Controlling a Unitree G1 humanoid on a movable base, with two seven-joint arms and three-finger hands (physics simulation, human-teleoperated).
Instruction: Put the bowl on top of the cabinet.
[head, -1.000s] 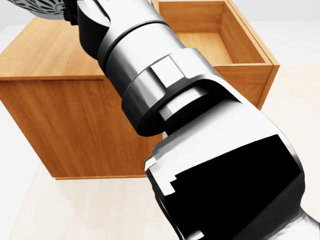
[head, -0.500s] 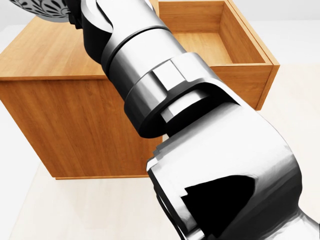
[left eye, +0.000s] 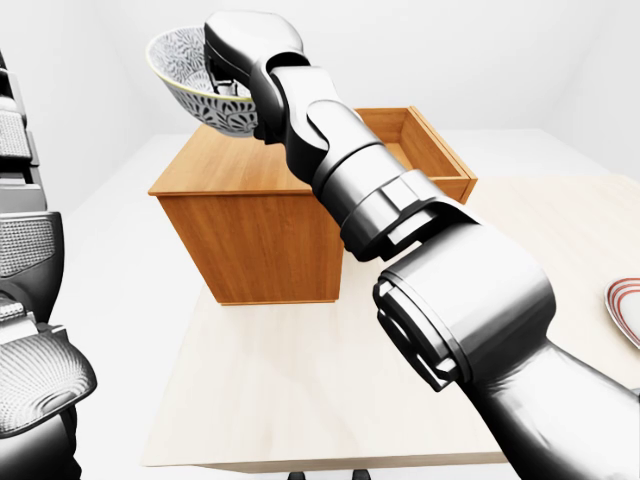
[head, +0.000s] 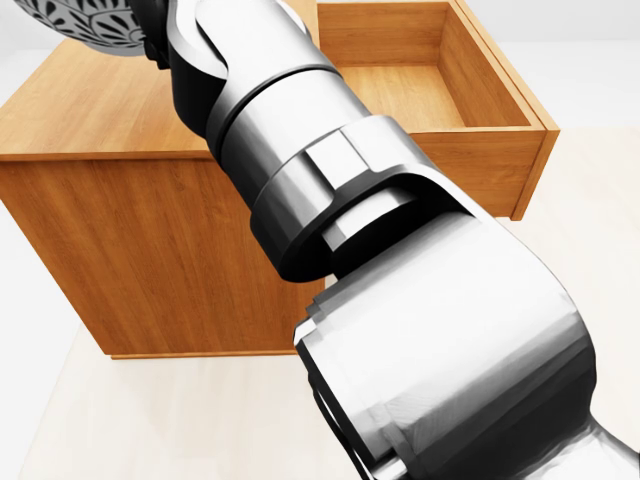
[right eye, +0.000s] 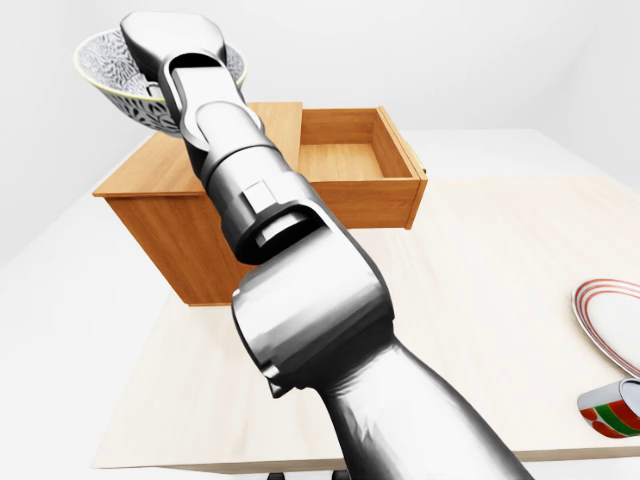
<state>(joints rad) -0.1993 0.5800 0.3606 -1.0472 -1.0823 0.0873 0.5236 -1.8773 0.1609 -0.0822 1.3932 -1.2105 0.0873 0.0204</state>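
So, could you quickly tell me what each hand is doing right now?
Right hand: closed on the bowl, holding it above the cabinet.
Left hand: cut off at the left-eye view's edge; cannot be told.

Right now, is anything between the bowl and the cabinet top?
Nothing visible does. The bowl hangs in the right hand above the top of the cabinet; the open drawer lies further right.

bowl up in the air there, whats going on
The robot's right hand grips the patterned bowl by its rim and holds it in the air above the wooden cabinet, not yet set on its top. The cabinet's drawer stands pulled open and looks empty. A plate lies at the right edge of the table.
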